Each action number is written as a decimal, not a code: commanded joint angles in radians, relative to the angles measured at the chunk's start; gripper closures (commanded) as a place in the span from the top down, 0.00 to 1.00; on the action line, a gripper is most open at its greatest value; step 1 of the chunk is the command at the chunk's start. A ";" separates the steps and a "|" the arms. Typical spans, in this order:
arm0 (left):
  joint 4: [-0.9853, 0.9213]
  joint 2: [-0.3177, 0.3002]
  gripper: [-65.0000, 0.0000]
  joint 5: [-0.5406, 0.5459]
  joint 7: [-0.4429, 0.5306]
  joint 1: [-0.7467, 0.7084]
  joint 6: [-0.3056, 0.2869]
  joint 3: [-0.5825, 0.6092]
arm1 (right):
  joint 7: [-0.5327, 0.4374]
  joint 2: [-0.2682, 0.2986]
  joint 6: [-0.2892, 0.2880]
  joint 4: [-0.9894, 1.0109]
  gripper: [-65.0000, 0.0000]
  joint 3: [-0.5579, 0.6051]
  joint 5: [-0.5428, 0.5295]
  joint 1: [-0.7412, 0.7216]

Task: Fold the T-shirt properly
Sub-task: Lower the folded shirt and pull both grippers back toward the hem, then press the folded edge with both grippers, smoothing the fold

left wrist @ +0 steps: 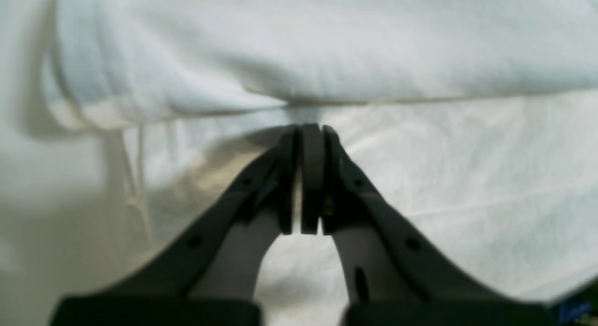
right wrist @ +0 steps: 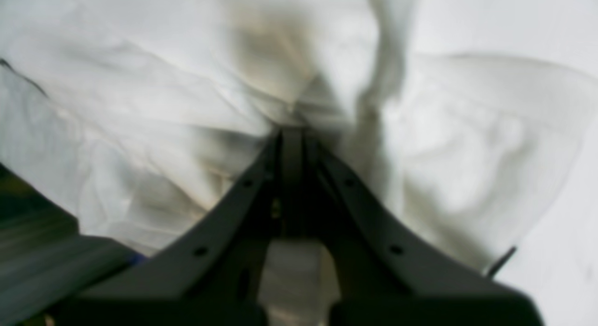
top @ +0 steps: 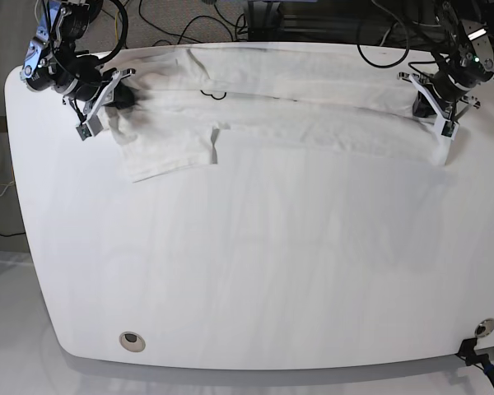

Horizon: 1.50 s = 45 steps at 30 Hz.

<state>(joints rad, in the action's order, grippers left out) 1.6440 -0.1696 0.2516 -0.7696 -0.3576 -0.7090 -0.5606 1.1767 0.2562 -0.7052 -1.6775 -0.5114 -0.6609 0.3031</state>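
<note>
My left gripper [left wrist: 310, 130] has its jaws pressed together on white cloth, pinching what looks like a hem or fold edge of the T-shirt [left wrist: 327, 46]; in the base view it sits at about 2 o'clock on the table [top: 247, 288], at the shirt's end there. My right gripper [right wrist: 292, 130] is likewise clamped tight, with bunched fabric gathered at its tips, over at about 10 o'clock in the base view [top: 97, 97], near the sleeve [top: 169, 152] that hangs toward the table centre. The T-shirt lies as a long band across the 12 o'clock edge of the table, stretched between both grippers, with mostly plain white showing and a small bit of black print that I can make out. My read: I'm mid-fold, holding both ends, with most of the folding not yet done. Risks: if the arms pull unevenly, the band will skew and the fold line will go crooked. Too much tension could slip cloth out of either pinch, especially on the right, where the grab looks bunched rather than clean. The loose sleeve could tuck under or drag and leave a lump. The shirt also sits close to the far edge, so it could slide off the back. No containers are in view, nothing to report there.
</note>
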 commanded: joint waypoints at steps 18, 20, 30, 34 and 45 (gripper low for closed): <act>-0.233 -0.018 0.00 -0.061 -0.015 0.323 0.011 0.080 | -0.106 0.047 0.007 0.299 0.00 -0.005 0.184 -0.344; -0.252 -0.020 0.00 -0.061 -0.015 0.351 0.011 0.080 | -0.106 0.047 0.007 0.299 0.00 -0.005 0.208 -0.367; -0.149 -0.043 0.00 -0.053 -0.031 0.368 0.011 0.081 | -0.106 0.042 0.007 0.299 0.00 -0.005 0.214 -0.379; -0.080 -0.043 0.00 -0.053 -0.055 0.369 0.011 0.081 | -0.106 0.041 0.007 0.299 0.00 -0.005 0.214 -0.379; -0.064 -0.043 0.51 -0.056 -0.055 0.457 0.011 0.015 | -0.106 0.041 0.007 0.300 0.00 0.047 0.215 -0.376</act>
<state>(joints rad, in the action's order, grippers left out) 1.5841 -0.2008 0.1833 -0.8459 0.0624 -0.6971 -0.5468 1.0737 0.2825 -0.6994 -1.3659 -0.5072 -0.4480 -0.0631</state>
